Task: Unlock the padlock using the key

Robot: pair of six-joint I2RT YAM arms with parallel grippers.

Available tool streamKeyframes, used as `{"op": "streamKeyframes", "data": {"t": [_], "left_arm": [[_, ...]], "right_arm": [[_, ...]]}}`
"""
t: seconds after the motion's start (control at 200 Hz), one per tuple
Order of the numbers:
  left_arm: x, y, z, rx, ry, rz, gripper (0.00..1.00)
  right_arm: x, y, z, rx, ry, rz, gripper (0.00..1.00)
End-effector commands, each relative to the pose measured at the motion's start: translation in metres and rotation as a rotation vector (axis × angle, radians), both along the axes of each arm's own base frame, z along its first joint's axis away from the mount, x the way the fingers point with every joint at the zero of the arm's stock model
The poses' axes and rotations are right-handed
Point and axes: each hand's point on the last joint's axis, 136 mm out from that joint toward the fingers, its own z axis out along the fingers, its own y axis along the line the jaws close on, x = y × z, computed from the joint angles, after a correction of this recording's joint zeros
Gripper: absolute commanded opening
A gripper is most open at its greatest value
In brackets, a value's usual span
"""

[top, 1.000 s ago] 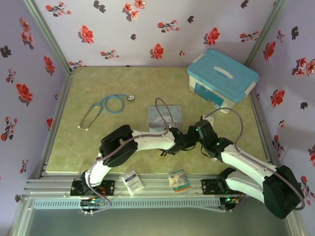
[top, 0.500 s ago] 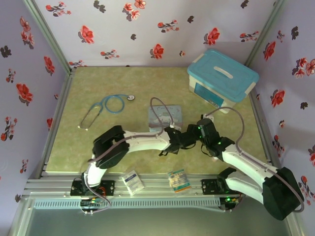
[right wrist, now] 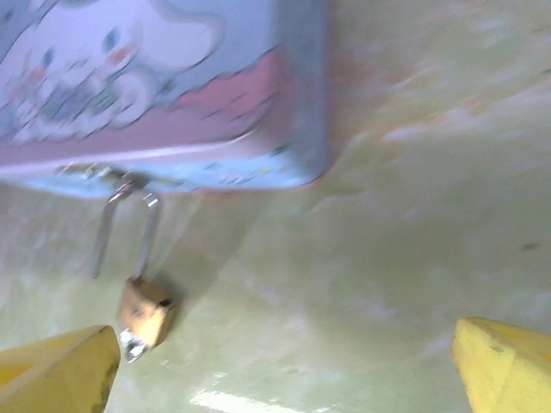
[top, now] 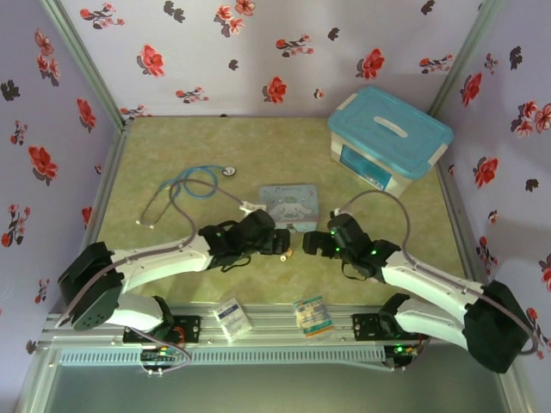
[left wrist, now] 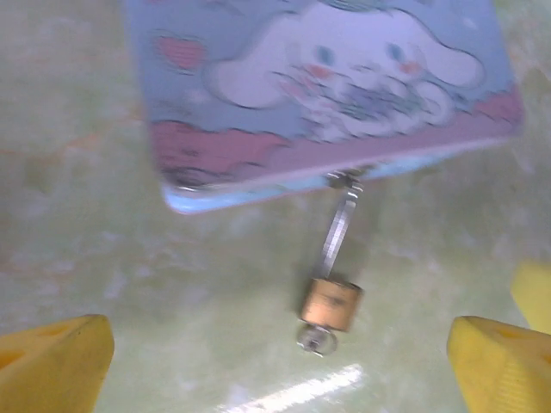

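The padlock lies on the green mat in front of the pale-blue cartoon tin, its silver shackle hooked through the tin's clasp. The key sticks out of the brass body's bottom. In the right wrist view the padlock shows one shackle leg ending free of the body, with the key below. My left gripper is open, short of the lock. My right gripper is open too, with the lock near its left finger. From above, the padlock sits between both grippers.
A teal stethoscope lies at the left of the mat. A white box with a blue lid stands at the back right. Two small packets rest on the near rail. Flowered walls close three sides.
Both grippers, bunched together over the lock before, are now open on either side of it. The left arm swung out to the left. The padlock with the key lies on the mat, still hooked through the tin's clasp.
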Motion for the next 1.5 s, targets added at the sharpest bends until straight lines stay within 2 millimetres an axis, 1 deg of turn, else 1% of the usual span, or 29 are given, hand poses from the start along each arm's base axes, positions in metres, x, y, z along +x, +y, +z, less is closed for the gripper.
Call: {"op": "streamKeyframes", "data": {"t": [0.0,0.085,0.13,0.205,0.22,0.33,0.41,0.515,0.595,0.62,0.705,0.855,0.96,1.1,1.23,1.325,1.375,1.495], "left_arm": [[0.011,-0.01,0.025,-0.201,-0.041,0.017,1.0],[0.011,-0.006,0.02,-0.189,-0.035,0.024,1.0],[0.01,-0.004,0.017,-0.183,-0.028,0.026,1.0],[0.007,-0.001,0.012,-0.189,-0.02,0.034,1.0],[0.007,0.0,0.011,-0.191,-0.02,0.036,1.0],[0.005,0.009,0.006,-0.205,-0.015,0.057,1.0],[0.002,0.013,0.002,-0.214,-0.012,0.064,0.99],[0.0,0.017,-0.004,-0.212,-0.004,0.072,0.99],[-0.001,0.019,-0.007,-0.212,0.0,0.077,0.99],[-0.001,0.019,-0.007,-0.214,0.0,0.076,0.99],[-0.002,0.02,-0.007,-0.213,-0.002,0.075,0.99],[-0.003,0.025,-0.006,-0.2,-0.008,0.073,0.99],[-0.004,0.029,-0.007,-0.193,-0.006,0.075,0.99],[-0.005,0.034,-0.008,-0.193,-0.007,0.084,0.99],[-0.005,0.037,-0.007,-0.197,-0.009,0.091,0.99],[-0.004,0.039,-0.007,-0.195,-0.01,0.097,0.99],[-0.003,0.039,-0.007,-0.196,-0.01,0.099,0.99],[-0.002,0.038,-0.007,-0.197,-0.011,0.102,0.99]], "right_arm": [[0.002,0.018,-0.002,-0.019,0.01,-0.019,0.97],[0.002,0.042,-0.007,0.023,0.015,0.023,0.93],[0.003,0.052,-0.012,0.032,0.029,0.036,0.89],[0.004,0.062,-0.019,0.006,0.049,0.055,0.81],[0.005,0.066,-0.017,0.009,0.045,0.06,0.8],[0.005,0.076,-0.023,-0.034,0.052,0.071,0.76],[0.004,0.078,-0.028,-0.066,0.056,0.063,0.75],[0.003,0.083,-0.029,-0.122,0.05,0.062,0.73],[0.001,0.085,-0.035,-0.141,0.071,0.053,0.71],[0.001,0.084,-0.038,-0.149,0.078,0.043,0.69],[0.001,0.084,-0.044,-0.146,0.086,0.032,0.6],[0.0,0.094,-0.048,-0.113,0.077,0.064,0.57],[-0.002,0.096,-0.053,-0.108,0.086,0.073,0.55],[-0.004,0.094,-0.062,-0.138,0.106,0.076,0.5],[-0.008,0.081,-0.071,-0.209,0.117,0.072,0.47],[-0.01,0.079,-0.072,-0.191,0.117,0.071,0.45],[-0.012,0.08,-0.072,-0.174,0.112,0.075,0.41],[-0.012,0.082,-0.072,-0.129,0.097,0.073,0.38]]}}
